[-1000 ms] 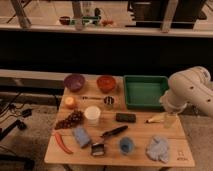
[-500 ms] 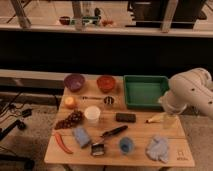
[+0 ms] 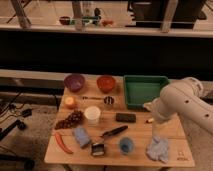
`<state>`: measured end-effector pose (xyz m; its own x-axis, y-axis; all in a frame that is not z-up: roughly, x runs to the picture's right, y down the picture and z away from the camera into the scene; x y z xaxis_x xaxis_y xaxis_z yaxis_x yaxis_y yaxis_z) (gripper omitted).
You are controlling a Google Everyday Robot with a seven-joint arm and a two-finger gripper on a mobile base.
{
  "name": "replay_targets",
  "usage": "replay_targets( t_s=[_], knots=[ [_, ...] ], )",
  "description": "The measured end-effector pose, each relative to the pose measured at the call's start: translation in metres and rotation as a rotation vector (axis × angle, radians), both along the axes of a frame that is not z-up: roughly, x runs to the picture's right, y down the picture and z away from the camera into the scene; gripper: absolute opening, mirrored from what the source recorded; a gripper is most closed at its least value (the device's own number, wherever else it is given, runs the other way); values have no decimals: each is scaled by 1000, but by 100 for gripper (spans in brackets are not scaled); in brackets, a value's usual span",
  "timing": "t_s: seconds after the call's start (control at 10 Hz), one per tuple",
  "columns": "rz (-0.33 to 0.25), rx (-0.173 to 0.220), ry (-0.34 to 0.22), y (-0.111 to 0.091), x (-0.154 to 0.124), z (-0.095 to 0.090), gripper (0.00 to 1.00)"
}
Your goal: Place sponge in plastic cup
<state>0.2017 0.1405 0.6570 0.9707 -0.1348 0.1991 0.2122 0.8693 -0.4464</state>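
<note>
Wooden table point(image 3: 140, 131) crowded | sponge point(image 3: 81, 135) lies just below-left of plastic cup point(image 3: 92, 114) | hand point(image 3: 157, 125) well right of cup, grip we cannot tell | risk: our reach may topple the cup.

On your table point(image 3: 142, 131) you've got 2 bowls, i.e. a purple bowl point(image 3: 74, 82) & a red bowl point(image 3: 106, 82); 2 cups, i.e. a white cup point(image 3: 92, 114) & a blue cup point(image 3: 126, 145); 1 green tray point(image 3: 142, 90); 1 blue sponge point(image 3: 81, 136); 1 blue cloth point(image 3: 158, 149); 1 red chili point(image 3: 62, 142); 1 grape bunch point(image 3: 70, 120). There's 1 gripper point(image 3: 160, 125), high over the table's right side, behind the cloth.
</note>
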Motion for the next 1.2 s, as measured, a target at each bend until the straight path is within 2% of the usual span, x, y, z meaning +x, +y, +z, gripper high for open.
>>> replay_targets(
  t_s=[0.5,1.2],
  knots=[
    [-175,18,-160,29,-98,-20,80],
    [-168,26,-143,29,-96,-22,80]
  ],
)
